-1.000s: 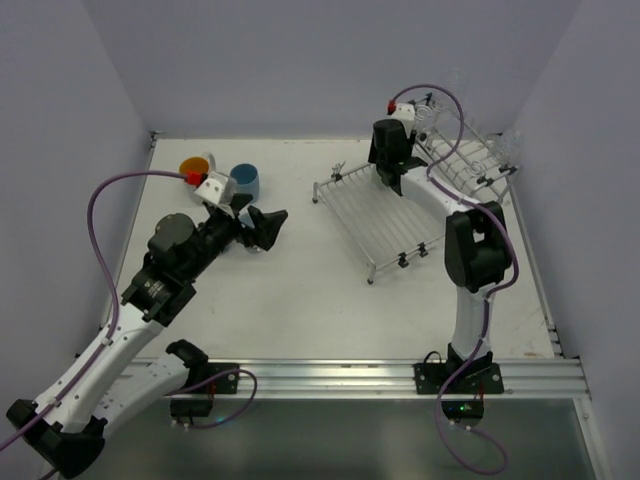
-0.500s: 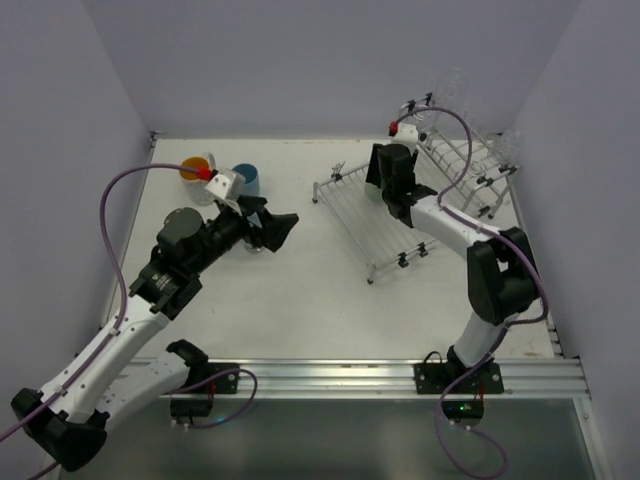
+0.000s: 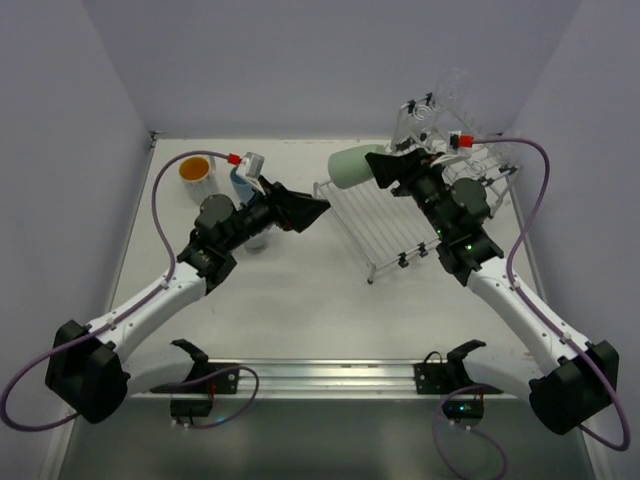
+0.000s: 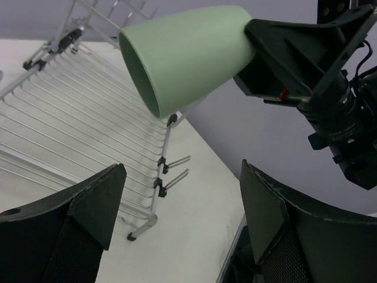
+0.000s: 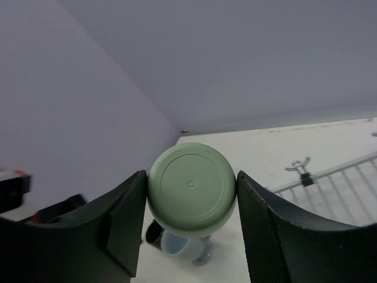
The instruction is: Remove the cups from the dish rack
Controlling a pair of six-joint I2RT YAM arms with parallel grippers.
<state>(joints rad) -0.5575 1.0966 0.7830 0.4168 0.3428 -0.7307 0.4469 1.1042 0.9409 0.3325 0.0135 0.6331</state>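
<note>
Right gripper (image 3: 378, 166) clamped on the base of a pale green tapered cup (image 4: 188, 53), both fingers pressed against its sides. The cup is held in the air on its side above the left end of the silver wire dish rack (image 3: 385, 225), with its mouth turned toward the left gripper (image 4: 182, 183). The left gripper stands wide and empty, just short of the cup's rim. A white mug with an orange inside (image 3: 195, 172) sits on the white worktop (image 3: 300, 300), far left.
</note>
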